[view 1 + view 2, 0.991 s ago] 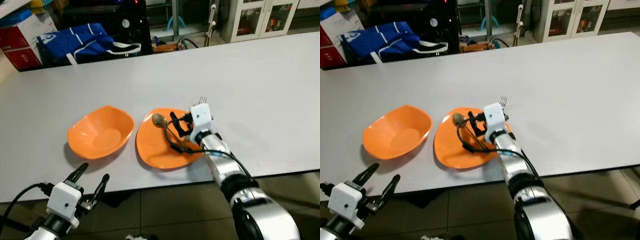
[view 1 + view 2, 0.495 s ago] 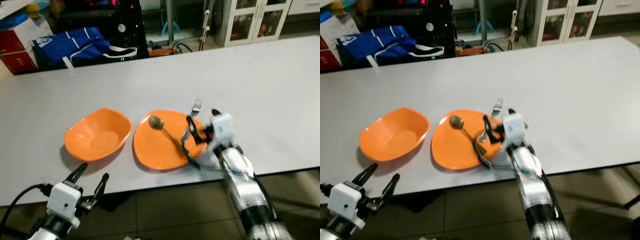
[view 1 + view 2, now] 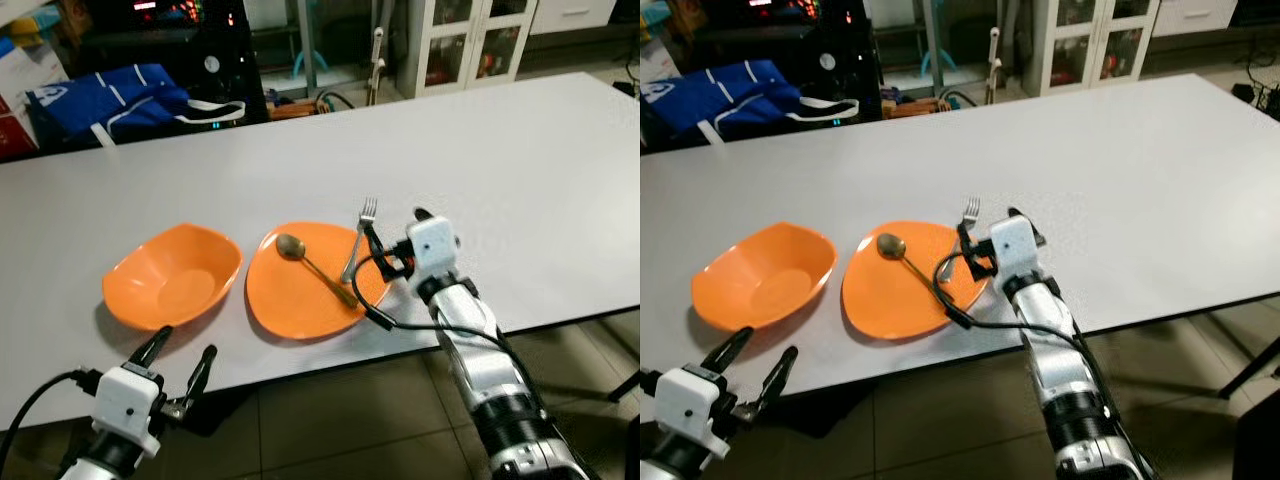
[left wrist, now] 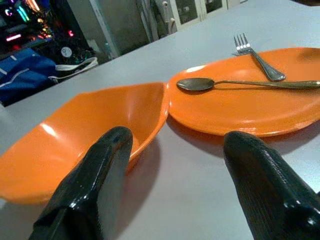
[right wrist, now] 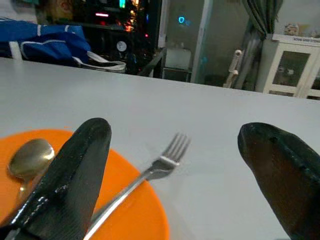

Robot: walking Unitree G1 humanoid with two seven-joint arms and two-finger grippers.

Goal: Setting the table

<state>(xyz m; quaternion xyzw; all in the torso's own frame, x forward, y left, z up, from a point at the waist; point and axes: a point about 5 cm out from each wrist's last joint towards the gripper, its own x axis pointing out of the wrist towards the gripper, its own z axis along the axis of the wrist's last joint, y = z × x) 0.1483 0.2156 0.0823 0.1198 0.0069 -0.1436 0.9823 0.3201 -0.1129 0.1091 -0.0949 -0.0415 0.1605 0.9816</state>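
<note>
Fork (image 3: pixel 357 238) on plate (image 3: pixel 290 300) rim, just beside splayed right pincer (image 3: pixel 392 240)

On the table (image 3: pixel 520 170), a bowl (image 3: pixel 172 276) sits to the left of a plate (image 3: pixel 312 285), the two rims just beside each other near the table's front edge. A spoon (image 3: pixel 312 262) lies on the plate, its head toward the bowl. A fork (image 3: pixel 358 238) rests across the plate's right rim, tines out over the table on the far side. The right end effector (image 3: pixel 392 232) is just right of the plate, by the fork; the left end effector (image 3: pixel 180 358) is at the table's front edge, before the bowl. Behind the table, a bag (image 3: pixel 110 95) lies to the left and a cabinet (image 3: pixel 470 45) stands to the right.
</note>
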